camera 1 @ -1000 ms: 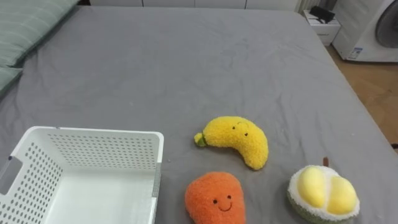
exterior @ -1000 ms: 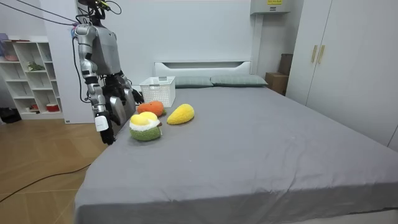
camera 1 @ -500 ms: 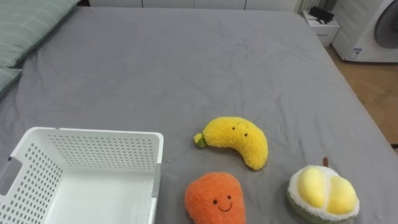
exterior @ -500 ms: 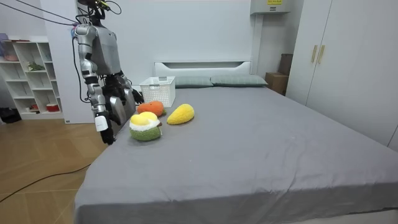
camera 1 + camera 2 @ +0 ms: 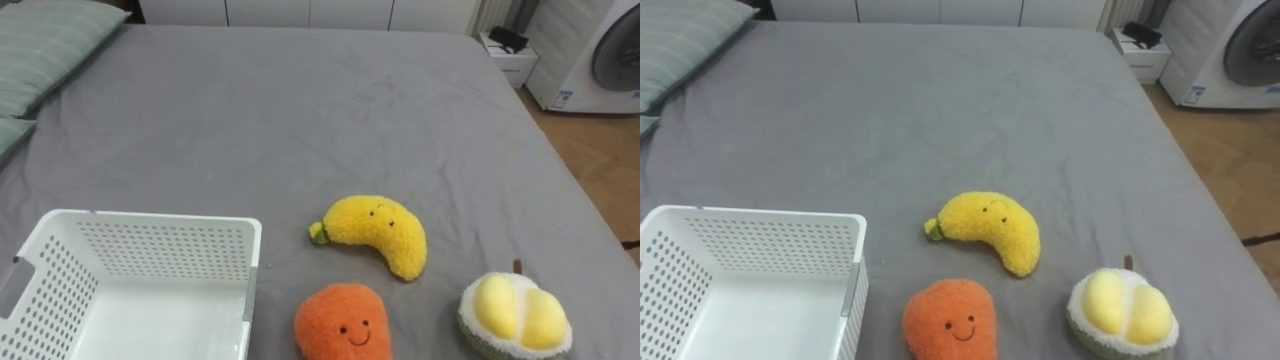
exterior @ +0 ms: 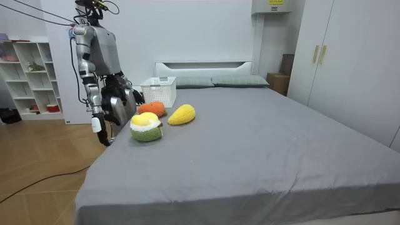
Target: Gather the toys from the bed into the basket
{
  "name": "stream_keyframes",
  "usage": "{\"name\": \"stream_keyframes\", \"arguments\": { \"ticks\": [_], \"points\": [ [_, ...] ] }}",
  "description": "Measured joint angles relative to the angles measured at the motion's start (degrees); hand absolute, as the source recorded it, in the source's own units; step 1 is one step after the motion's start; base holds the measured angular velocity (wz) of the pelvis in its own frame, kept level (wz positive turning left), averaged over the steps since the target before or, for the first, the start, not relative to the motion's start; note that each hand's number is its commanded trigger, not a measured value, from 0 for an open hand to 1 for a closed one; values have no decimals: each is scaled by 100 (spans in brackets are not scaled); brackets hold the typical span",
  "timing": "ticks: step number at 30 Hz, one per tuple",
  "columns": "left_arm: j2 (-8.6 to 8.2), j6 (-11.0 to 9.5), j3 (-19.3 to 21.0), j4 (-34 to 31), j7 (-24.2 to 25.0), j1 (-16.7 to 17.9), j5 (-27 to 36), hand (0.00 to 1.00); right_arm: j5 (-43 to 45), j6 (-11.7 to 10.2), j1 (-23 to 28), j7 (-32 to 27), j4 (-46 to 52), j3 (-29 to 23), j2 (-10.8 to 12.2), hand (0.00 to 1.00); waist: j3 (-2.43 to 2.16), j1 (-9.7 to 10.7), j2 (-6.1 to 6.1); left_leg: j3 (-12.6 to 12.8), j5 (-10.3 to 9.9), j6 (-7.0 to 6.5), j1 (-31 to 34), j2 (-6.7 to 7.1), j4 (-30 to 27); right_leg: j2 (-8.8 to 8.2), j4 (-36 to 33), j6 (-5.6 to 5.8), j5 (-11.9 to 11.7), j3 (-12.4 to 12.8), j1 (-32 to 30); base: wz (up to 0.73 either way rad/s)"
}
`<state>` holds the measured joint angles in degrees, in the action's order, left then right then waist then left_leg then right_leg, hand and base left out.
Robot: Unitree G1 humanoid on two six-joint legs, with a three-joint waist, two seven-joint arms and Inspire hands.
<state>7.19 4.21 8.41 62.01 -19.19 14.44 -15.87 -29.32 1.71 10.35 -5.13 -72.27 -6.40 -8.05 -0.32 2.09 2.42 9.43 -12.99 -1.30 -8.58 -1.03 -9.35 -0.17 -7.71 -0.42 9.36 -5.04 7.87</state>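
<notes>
Banana (image 5: 372, 232), orange (image 5: 342, 322) and durian (image 5: 514, 316) lie on the bed (image 5: 300, 120), beside the basket (image 5: 150, 225). The right hand (image 6: 100, 128) and left hand (image 6: 132, 95) hang at the bed's edge; their state I cannot tell. It is best to take the orange first, as it is nearest the basket, with a wide grasp around its soft body.

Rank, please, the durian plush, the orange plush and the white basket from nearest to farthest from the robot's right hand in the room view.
From the right hand, at the edge of the bed:
1. Durian plush, beside it at the edge.
2. Orange plush, behind the durian.
3. White basket, farthest, towards the headboard.
</notes>
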Motion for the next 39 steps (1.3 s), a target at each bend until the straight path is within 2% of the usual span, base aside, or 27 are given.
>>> {"name": "stream_keyframes", "arguments": {
  "ticks": [4, 9, 12, 13, 14, 16, 18, 20, 23, 28, 32, 39],
  "points": [
    [-10, -185, 279, -19, 84, 44, 10, 0, -245, 85, -10, -55, -78, -410, -1, 0, -8, 57, 68, 0, 0, 0, 2, 19, 0, 2, -20, -2, -1, -8, 4, 0],
    [-1, -260, 387, -18, 87, 38, 10, 0, -363, 88, -98, -189, 70, -463, -101, 0, 17, 50, 112, 10, 0, 1, 3, 17, 5, 3, -9, -2, -2, -21, -3, -1],
    [-2, -278, 385, -15, 86, 44, 11, 0, -151, 85, -209, -299, 278, -634, -183, 0, 18, 57, 113, 67, 1, 1, -7, 14, 15, 8, -11, -2, -2, 9, -9, -4],
    [-2, -284, 398, -17, 88, 49, 7, 0, 56, 92, -257, -401, 424, -737, -198, 0, 2, 56, 141, 77, 2, 2, -9, 12, 16, 10, -25, -4, -3, 15, -18, -5],
    [-4, -297, 443, -20, 92, 52, -6, 0, 231, 82, -270, -495, 669, -893, -203, 0, 25, 53, 104, 90, 2, 3, -7, 11, 19, 12, -21, -5, -4, 22, -32, -6],
    [-4, -314, 481, -21, 99, 50, -54, 0, 394, 63, -314, -643, 982, -1036, -249, 0, 19, 56, 119, 99, 5, 5, 0, 10, 15, 11, -20, -5, -4, 25, -52, -4],
    [-3, -334, 467, -17, 62, 52, -59, 0, 535, 39, -363, -822, 1284, -1027, -303, 0, 27, 34, 117, 116, 6, 7, 33, 4, 0, 14, -41, -11, -7, 24, -100, -4],
    [11, -379, 474, -9, 63, 40, -126, 0, 955, -22, -390, -1027, 1751, -1026, -319, 0, 58, -46, 132, 133, 9, 12, 47, -1, 2, 19, -91, -13, -9, 31, -131, -4],
    [12, -424, 440, -20, 72, 5, -122, 0, 1536, -90, -464, -1193, 2312, -988, -316, 0, 50, -92, 144, 145, 12, 14, 109, -1, 0, 17, -97, -17, -11, 32, -207, -1],
    [9, -408, 364, -16, 58, -21, -120, 0, 1652, -169, -474, -1378, 3560, -736, -315, 0, 48, -133, 141, 144, 12, 14, 128, -1, 15, 17, -97, -17, -11, 30, -242, 0],
    [10, -379, 338, -25, 61, 10, -123, 0, 2307, -173, -488, -1520, 4427, -713, -296, 0, 44, -130, 124, 139, 16, 17, 138, -4, 13, 16, -102, -22, -15, 22, -224, 0],
    [28, -293, 249, -42, 55, 3, -180, 0, 2523, -263, -551, -1516, 4665, -357, -303, 0, 41, -228, 127, 127, 15, 17, 87, -8, 1, 14, -102, -24, -16, 27, -186, 0]
  ]
}}
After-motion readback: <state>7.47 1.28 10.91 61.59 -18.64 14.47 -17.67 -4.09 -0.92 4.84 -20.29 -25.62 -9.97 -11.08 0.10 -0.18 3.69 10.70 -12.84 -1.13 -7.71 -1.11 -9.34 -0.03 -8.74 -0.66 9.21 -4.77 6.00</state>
